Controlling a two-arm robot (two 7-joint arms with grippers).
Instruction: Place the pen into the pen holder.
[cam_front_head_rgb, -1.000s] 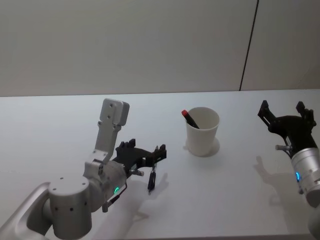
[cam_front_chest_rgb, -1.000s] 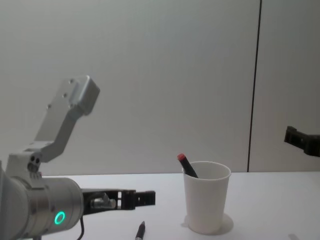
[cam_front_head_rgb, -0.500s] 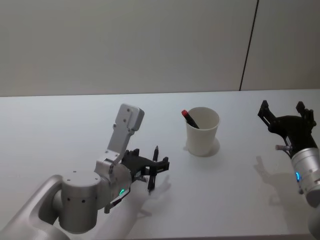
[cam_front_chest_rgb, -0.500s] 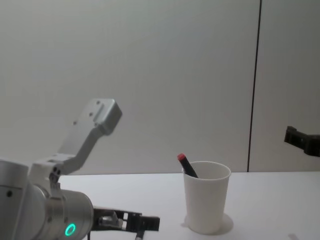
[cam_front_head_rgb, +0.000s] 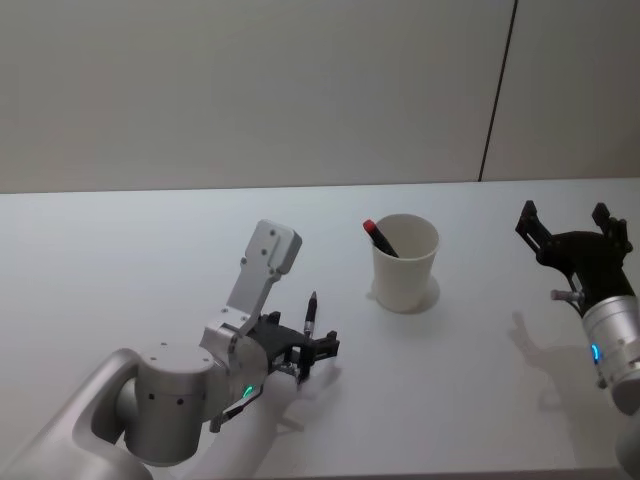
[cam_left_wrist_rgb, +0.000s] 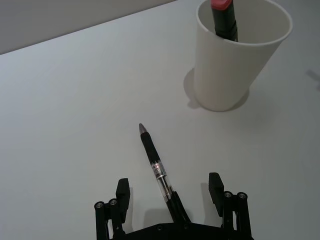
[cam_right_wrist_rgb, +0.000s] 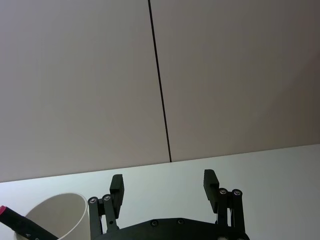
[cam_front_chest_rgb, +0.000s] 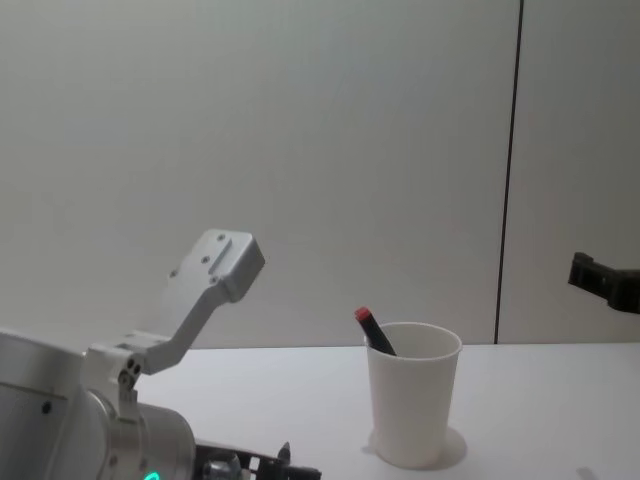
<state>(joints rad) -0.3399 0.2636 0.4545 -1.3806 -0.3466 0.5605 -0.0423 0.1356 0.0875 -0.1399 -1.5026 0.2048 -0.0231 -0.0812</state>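
Your left tool (cam_left_wrist_rgb: 169, 184) straddles the pen (cam_left_wrist_rgb: 152, 160) on the white desk (cam_front_head_rgb: 120, 260), its jaws spread wide, one finger on each side of the barrel and neither touching it. The pen lies flat. Its long axis runs almost straight out from the tool's palm, with the tip pointing ahead and the back end tucked beneath the palm, so the jaws stand across the barrel and look set to close on it squarely. The pen holder (cam_left_wrist_rgb: 227, 75), a white paper cup standing upright, sits ahead of this tool and to the robot's right of it, well apart from the pen's tip. A red-capped marker (cam_left_wrist_rgb: 222, 12) leans inside it against the rim. The left arm is plainly the nearer one. Your right tool (cam_front_head_rgb: 567, 218) hangs beyond the cup's far side, jaws open and empty. The desk is plain and matt, bare between pen and cup, and a pale wall (cam_front_head_rgb: 250, 90) with one dark upright seam (cam_front_head_rgb: 497, 90) rises behind. The pen is not yet lifted; once gripped, it will likely need tipping upright to clear the rolled rim.
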